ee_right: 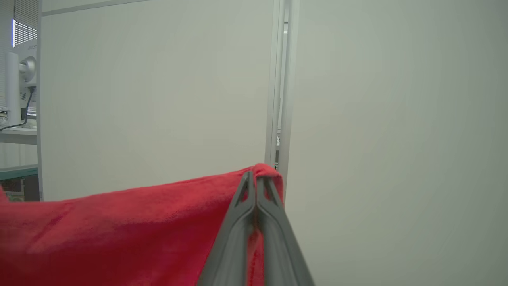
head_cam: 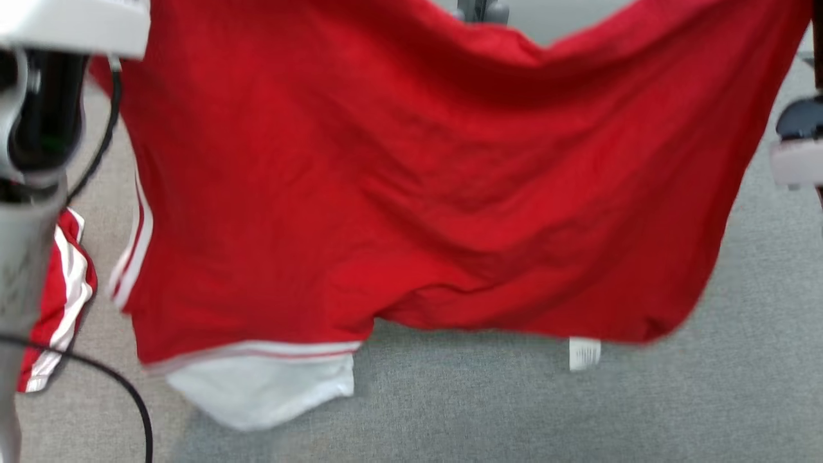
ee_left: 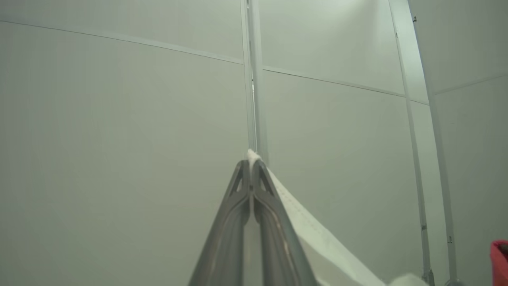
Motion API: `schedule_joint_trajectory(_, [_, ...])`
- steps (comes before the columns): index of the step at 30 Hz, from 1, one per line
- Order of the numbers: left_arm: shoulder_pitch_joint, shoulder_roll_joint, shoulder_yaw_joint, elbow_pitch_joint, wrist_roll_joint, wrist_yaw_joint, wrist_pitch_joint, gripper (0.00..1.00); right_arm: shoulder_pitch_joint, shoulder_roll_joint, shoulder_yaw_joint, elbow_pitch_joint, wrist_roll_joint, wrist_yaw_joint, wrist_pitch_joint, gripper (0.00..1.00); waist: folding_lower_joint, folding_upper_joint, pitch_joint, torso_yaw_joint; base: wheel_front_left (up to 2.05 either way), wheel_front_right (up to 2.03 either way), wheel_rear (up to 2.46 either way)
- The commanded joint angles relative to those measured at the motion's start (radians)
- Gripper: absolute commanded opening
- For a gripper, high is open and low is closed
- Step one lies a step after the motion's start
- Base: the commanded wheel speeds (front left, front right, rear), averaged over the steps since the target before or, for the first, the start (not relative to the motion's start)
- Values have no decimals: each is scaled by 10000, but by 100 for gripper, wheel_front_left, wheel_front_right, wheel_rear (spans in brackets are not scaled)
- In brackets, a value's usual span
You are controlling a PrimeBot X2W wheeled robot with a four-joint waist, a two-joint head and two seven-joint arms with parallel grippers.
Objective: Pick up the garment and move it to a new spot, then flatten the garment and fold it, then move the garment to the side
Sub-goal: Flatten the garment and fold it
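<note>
The garment (head_cam: 418, 193) is red with white trim and hangs spread out in the air, stretched between my two arms above the grey carpet. Its white hem piece (head_cam: 257, 386) and a small white label (head_cam: 584, 354) dangle at the bottom. In the left wrist view my left gripper (ee_left: 251, 161) is shut on a white edge of the garment (ee_left: 317, 238). In the right wrist view my right gripper (ee_right: 256, 176) is shut on the red edge of the garment (ee_right: 119, 234). A red and white striped cloth lies at the far left.
Grey carpet (head_cam: 514, 411) lies below the cloth. A black cable (head_cam: 122, 392) loops at the lower left beside my pale left arm (head_cam: 26, 244). Pale wall panels (ee_left: 119, 139) stand ahead. A desk with a monitor (ee_right: 20, 79) is at the left of the right wrist view.
</note>
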Motion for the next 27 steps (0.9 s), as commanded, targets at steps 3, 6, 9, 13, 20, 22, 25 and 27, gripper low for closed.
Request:
schedule_joint_trajectory(3, [-1169,48,-282,1917,395,-517,-125,0,-1330,-109,576,1074,89,1,-528,0,0,-1,690,-49,0,0,0])
schedule_joint_trajectory(6, [-2366,20,-459,3988,686,-1048,-432,0,-2649,-7,1181,2585,208,-1,-1143,0,0,-1,1022,-170,0,0,0])
schedule_joint_trajectory(9, [-3309,-180,-585,5880,774,-1407,-607,0,-4049,166,1569,4279,127,-4,-1896,0,0,-1,1232,-257,0,0,0])
schedule_joint_trajectory(13, [-4427,-305,-223,7903,579,-1514,-1200,0,-5667,721,1801,6744,-15,1,-2762,0,0,-1,1415,-344,0,0,0])
schedule_joint_trajectory(20, [-5592,-733,-343,9801,877,-1906,-2417,0,-7298,1420,1389,9419,146,-1,-3119,0,0,-1,2116,-156,0,0,0])
schedule_joint_trajectory(22, [-5546,-807,-361,10035,830,-1982,-2475,0,-7354,1449,1425,9633,164,-1,-3127,0,0,-1,2195,-108,0,0,0])
schedule_joint_trajectory(25, [-5082,-1013,-434,10596,714,-2224,-2625,0,-7117,1470,1784,10035,152,-1,-3123,0,0,-1,2493,-21,0,0,0])
schedule_joint_trajectory(27, [-4620,-1239,-474,10773,584,-2344,-2701,0,-6785,1395,2040,10184,339,-1,-3120,0,0,-1,2634,55,0,0,0])
